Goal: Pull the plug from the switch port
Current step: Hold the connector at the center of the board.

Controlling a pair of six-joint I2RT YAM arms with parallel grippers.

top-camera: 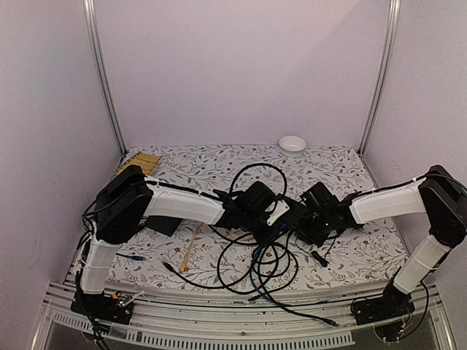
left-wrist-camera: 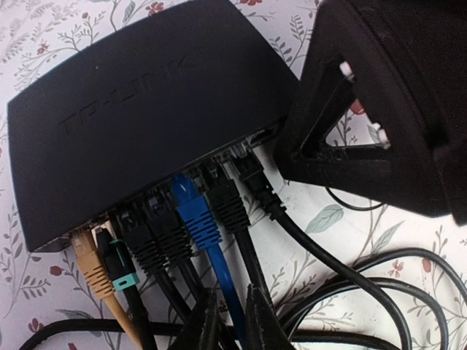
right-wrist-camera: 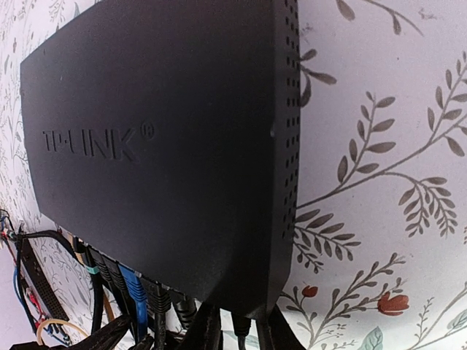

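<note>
Left claw (left-wrist-camera: 232, 327) hangs just off the socket edge of the switch (left-wrist-camera: 146, 109), nearly together around the blue cable (left-wrist-camera: 221, 273); clamped or not, I cannot tell. Right claw (right-wrist-camera: 239, 329) crowds the switch's corner, grip equally unclear. Best it pins the switch to the tabletop (right-wrist-camera: 379, 109) while the blue plug (left-wrist-camera: 191, 208) comes straight out.

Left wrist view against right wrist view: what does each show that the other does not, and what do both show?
Only the left wrist view shows the port row head-on, each plug entering its socket, and a bulky black part of the other arm. Only the right wrist view shows the vent holes along the side of the switch. Both show the switch's lettered top, the blue plug and the floral cloth.
</note>
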